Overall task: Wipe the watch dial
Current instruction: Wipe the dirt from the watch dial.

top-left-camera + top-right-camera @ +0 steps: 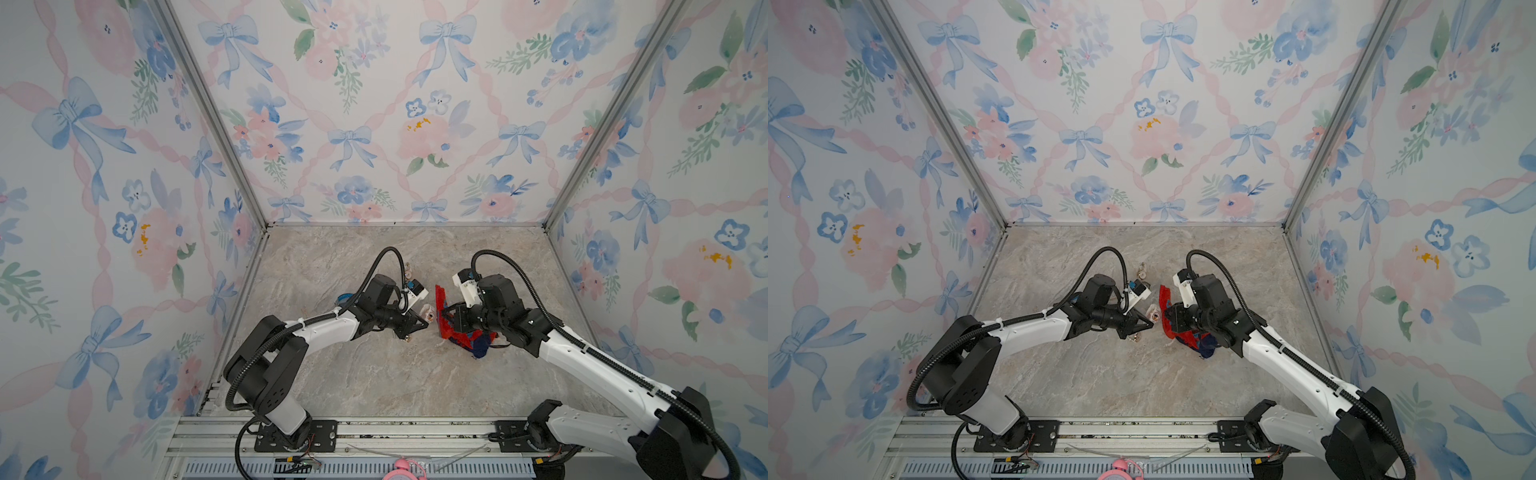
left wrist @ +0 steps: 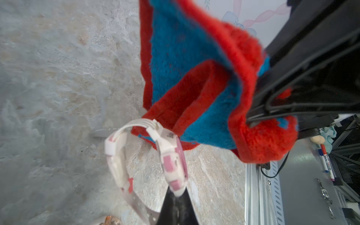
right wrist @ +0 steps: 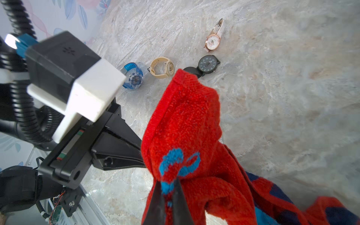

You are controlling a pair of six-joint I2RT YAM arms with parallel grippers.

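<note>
Between the two pincers, above a marbled table (image 3: 272, 97), a white-and-pink watch (image 2: 171, 155) sits clamped by its strap in the closed tips of the left gripper (image 1: 422, 323), strap looped out to the side. Its pink dial (image 2: 182, 155) is seen edge-on and turned toward the right gripper (image 3: 168, 187), whose narrow tips pinch a red-and-blue cloth (image 3: 185, 126). The cloth rises in a peak past those tips and stands just beside the watch; whether the two touch cannot be told. Beyond the right gripper's tips four more watches lie on the table: a blue watch (image 3: 133, 77), a beige watch (image 3: 163, 68), a black watch (image 3: 207, 63) and a rose-gold watch (image 3: 213, 40).
</note>
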